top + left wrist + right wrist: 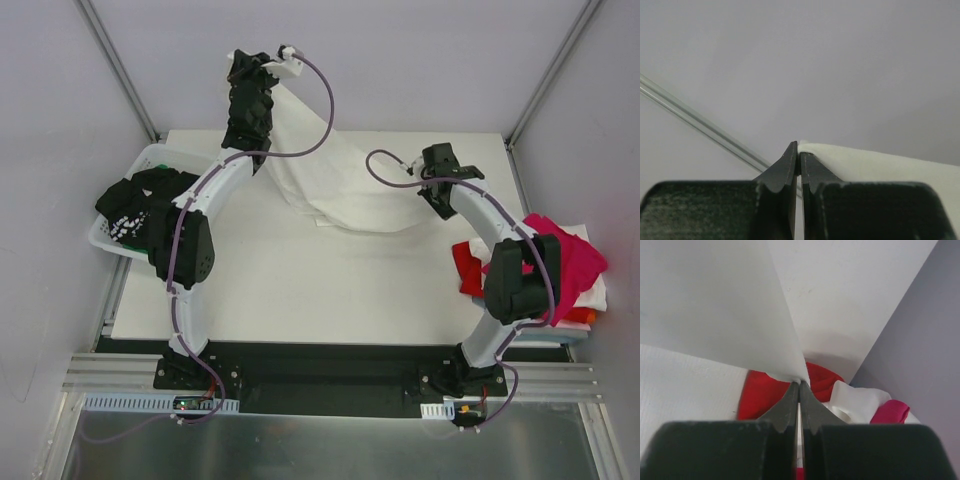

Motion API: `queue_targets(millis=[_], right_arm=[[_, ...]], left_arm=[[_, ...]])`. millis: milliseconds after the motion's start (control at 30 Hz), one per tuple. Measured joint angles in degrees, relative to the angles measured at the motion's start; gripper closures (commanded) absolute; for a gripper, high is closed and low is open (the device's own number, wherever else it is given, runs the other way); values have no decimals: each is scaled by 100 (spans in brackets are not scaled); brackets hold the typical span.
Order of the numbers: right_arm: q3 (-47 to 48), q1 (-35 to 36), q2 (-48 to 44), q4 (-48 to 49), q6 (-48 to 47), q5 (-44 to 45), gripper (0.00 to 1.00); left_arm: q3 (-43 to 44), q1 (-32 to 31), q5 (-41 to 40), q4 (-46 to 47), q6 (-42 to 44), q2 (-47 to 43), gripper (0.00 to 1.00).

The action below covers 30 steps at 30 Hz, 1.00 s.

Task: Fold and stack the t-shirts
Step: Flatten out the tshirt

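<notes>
A white t-shirt (335, 180) hangs stretched between my two grippers above the table. My left gripper (268, 72) is raised high at the back and is shut on one edge of it; in the left wrist view the jaws (799, 150) pinch the white cloth (880, 165). My right gripper (425, 192) is lower, at the right, and is shut on the other end. The right wrist view shows the closed tips (800, 385) clamping the white fabric (715, 305). Below them lies a pile of t-shirts: red (765, 390), white (860, 402), magenta (890, 412).
A white plastic basket (150, 160) stands at the table's left edge and holds a black t-shirt with white print (130, 215). The pile of magenta, red, white and orange tees (560, 260) sits at the right edge. A white mat (300, 280) covers the table.
</notes>
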Motion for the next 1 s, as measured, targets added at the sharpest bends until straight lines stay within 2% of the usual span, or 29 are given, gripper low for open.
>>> queue_targets(millis=[500, 800, 1000], right_arm=[[1196, -354, -13, -398, -81, 68, 99], [1991, -361, -240, -833, 210, -481, 99], [2435, -374, -446, -953, 223, -496, 99]], left_arm=[[-1154, 37, 0, 262, -280, -260, 100], [-1867, 72, 22, 361, -527, -599, 100], [-2164, 68, 26, 382, -575, -599, 100]])
